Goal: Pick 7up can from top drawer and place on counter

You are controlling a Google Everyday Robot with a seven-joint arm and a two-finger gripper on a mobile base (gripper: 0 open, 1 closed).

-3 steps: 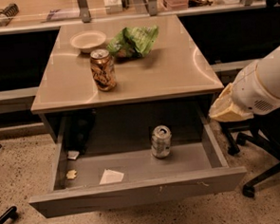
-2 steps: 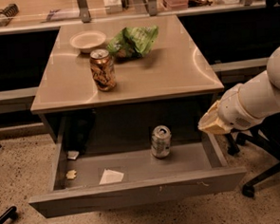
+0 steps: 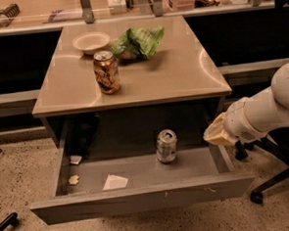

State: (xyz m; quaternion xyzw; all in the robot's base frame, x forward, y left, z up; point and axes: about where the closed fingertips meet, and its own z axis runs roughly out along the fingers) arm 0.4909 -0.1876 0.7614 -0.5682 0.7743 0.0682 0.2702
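Note:
The 7up can (image 3: 166, 146) stands upright on the floor of the open top drawer (image 3: 140, 198), right of its middle and toward the back. The white arm reaches in from the right. My gripper (image 3: 213, 133) is at the arm's pale end, over the drawer's right side wall, about a can's width to the right of the 7up can and apart from it. The beige counter (image 3: 176, 74) lies above the drawer.
On the counter stand a brown-and-gold can (image 3: 106, 72), a white bowl (image 3: 91, 42) and a green chip bag (image 3: 139, 42). Paper scraps (image 3: 114, 182) lie on the drawer floor. An office chair base (image 3: 271, 183) stands at the right. A cluttered desk (image 3: 128, 3) runs behind.
The arm has moved left and down from beside the counter's right edge to the drawer's right wall, closer to the 7up can. The can has not moved.

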